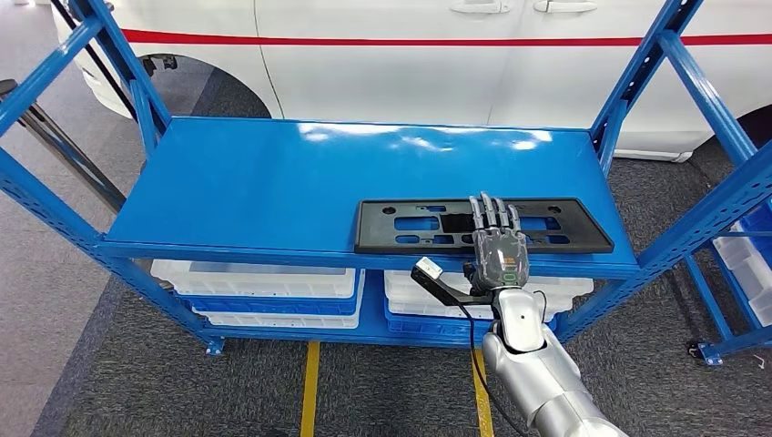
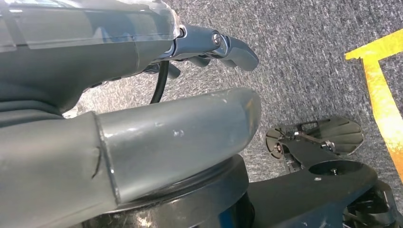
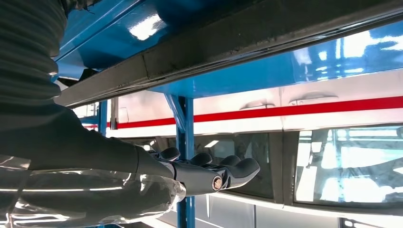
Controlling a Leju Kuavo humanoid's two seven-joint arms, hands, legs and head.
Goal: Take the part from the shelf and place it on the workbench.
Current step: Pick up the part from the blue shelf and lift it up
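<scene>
Now | right robot hand (image 1: 497, 244) | fingers straight, slightly apart, held above black part (image 1: 401, 228) | on blue shelf (image 1: 246, 187)

The part (image 1: 482, 226) lies on the shelf (image 1: 273, 191) at its front right edge. The right hand (image 1: 496, 238) hovers above the part. Bins (image 1: 264, 282) sit below the shelf, and a car (image 1: 410, 55) stands behind it.

The shelf (image 1: 273, 182) under the right hand (image 1: 498, 248) is shiny blue painted metal. The part (image 1: 391, 228) beneath the fingers is dull black plastic with holes. The hand looks like dark grey plastic, and the arm (image 1: 546, 382) behind it is smooth silver. Below the hand, the floor (image 1: 137, 382) is rough grey carpet. Beyond the hand, the car (image 1: 410, 55) is glossy white.
</scene>
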